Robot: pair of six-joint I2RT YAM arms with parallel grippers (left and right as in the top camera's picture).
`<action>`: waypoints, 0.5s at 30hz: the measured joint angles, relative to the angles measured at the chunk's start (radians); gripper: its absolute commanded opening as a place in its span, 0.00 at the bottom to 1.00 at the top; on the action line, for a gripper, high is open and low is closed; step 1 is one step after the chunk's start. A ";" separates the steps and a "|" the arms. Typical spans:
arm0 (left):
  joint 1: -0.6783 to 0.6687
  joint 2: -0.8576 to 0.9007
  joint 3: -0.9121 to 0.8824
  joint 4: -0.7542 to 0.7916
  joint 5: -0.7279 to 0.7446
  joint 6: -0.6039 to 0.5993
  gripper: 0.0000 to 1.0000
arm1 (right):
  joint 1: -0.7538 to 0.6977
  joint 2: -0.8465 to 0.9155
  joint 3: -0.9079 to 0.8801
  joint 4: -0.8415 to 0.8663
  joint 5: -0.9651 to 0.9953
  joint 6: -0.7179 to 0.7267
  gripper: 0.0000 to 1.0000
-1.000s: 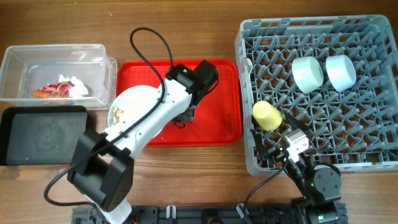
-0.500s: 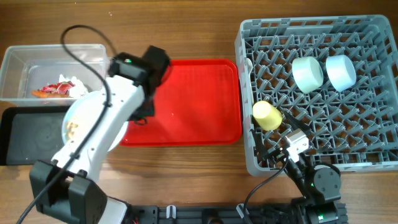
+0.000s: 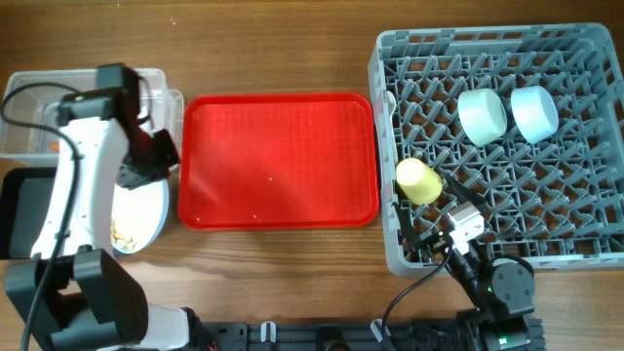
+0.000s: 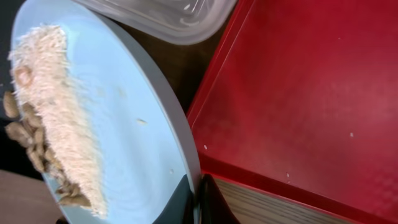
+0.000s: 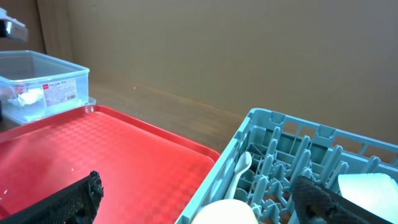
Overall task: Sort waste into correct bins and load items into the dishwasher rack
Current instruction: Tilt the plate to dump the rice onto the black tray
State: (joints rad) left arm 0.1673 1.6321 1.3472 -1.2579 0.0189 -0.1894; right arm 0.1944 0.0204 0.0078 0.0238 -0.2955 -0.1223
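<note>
Overhead: left arm reaches across the left side of the table (image 3: 292,39), carrying the plate (image 3: 144,200) between the clear tub (image 3: 161,86) and the red tray (image 3: 283,156). Left wrist view: left end effector (image 4: 198,200) is clenched on the near rim of the plate, one finger above and one below. The plate is tilted, and the food scraps (image 4: 53,130) are banked along its far side, some already at the edge. A dark surface shows beyond that far rim; I judge it to be the black tray (image 3: 19,210), though the arm hides most of it from above. Step in hand, as I read it: tip the scraps into the black tray. To do it well, bring the far rim fully inside the tray's walls before steepening the tilt, since crumbs this loose would scatter onto the wood if poured from outside. Tilt away from the fingers so nothing slides toward the grip, and avoid knocking the tub's corner just beside the plate. The rim pinch is narrow, so roll slowly. Right end effector (image 5: 196,186) sits released, fingers wide, at the near side of the rack (image 3: 497,37), idle.
</note>
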 measured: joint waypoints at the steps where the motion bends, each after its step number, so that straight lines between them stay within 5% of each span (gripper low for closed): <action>1: 0.039 0.000 0.000 0.005 0.041 0.030 0.04 | 0.000 0.000 0.000 0.000 0.000 0.000 1.00; 15: 0.339 0.000 -0.002 0.029 0.440 0.215 0.04 | 0.000 0.000 0.000 0.000 0.000 0.000 1.00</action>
State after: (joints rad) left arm 0.5064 1.6321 1.3453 -1.2293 0.4591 0.0254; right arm 0.1944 0.0204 0.0078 0.0238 -0.2955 -0.1219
